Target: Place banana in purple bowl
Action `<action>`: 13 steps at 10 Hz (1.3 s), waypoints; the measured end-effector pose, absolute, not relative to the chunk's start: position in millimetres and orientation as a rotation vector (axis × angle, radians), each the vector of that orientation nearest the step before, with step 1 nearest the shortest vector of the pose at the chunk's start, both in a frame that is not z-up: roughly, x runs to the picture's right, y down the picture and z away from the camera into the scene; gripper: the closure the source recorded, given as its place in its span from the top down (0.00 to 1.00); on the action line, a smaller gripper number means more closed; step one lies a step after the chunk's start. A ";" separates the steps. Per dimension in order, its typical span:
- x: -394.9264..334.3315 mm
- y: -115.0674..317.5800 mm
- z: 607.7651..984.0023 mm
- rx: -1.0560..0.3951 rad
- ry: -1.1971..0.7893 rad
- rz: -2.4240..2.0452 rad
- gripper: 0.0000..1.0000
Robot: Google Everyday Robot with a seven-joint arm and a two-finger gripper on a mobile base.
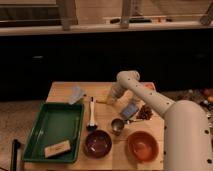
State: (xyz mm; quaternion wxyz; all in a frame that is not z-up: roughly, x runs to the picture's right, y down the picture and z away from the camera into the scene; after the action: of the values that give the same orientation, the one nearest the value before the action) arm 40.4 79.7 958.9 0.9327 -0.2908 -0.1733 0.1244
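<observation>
Gripper [111, 98] low over far middle of bench [62, 92], at right end of banana [102, 101]; open or closed: cannot tell. Banana lies near far edge. Purple bowl [97, 143] at near edge, centre, well apart from banana. Brush [91, 114] between them.

High camera overlooks table [61, 93] from near side; gripper [111, 100] far-centre.

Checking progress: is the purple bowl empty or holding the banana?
Empty: the purple bowl shows only its dark inside. The gripper is at the far side of the table.
</observation>
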 end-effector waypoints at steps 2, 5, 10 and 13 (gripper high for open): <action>37.2 80.5 960.1 -0.601 -0.353 0.246 0.04; 39.5 74.9 952.1 -0.607 -0.376 0.219 0.00; 60.2 55.5 930.6 -0.593 -0.418 0.189 0.00; 67.7 48.3 921.9 -0.583 -0.429 0.178 0.00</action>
State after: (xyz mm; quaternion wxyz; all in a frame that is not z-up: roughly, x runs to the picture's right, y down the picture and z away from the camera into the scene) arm 67.7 48.3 921.9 0.9314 -0.2850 -0.2093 0.0869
